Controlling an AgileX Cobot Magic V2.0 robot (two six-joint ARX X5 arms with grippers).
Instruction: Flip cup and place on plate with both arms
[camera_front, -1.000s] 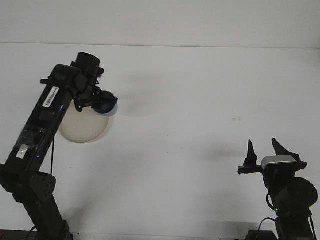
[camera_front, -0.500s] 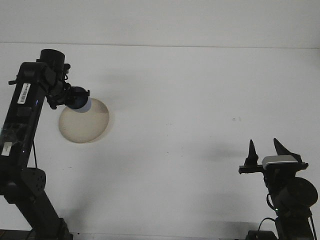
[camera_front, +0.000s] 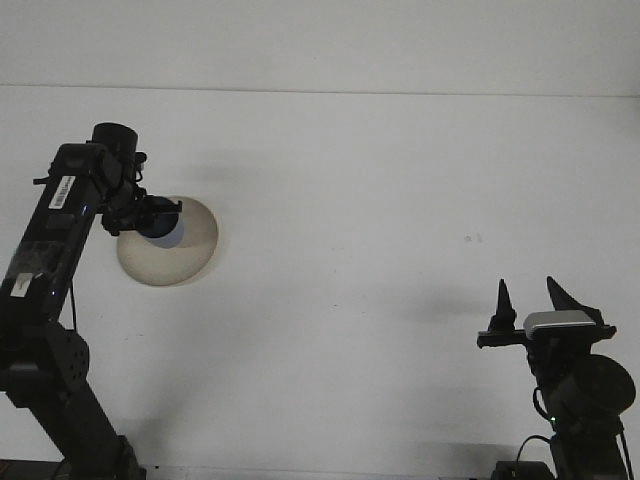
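Over the plate (camera_front: 185, 262), left gripper (camera_front: 160, 217) clamped on blue cup (camera_front: 164, 229), cup directly above plate; right gripper (camera_front: 530, 300) fingers apart, far off, idle

A plain white worktop (camera_front: 360, 300) fills nearly the whole front view, matte and evenly lit, with no cloth or pattern on it. Above its far edge runs a pale grey-white wall (camera_front: 330, 40), meeting the worktop along a thin straight seam across the top of the view. A few tiny dark specks (camera_front: 472, 238) mark the worktop right of its middle. Soft grey shadows (camera_front: 250, 170) lie faintly on the worktop's left part, and the light is diffuse, without glare.
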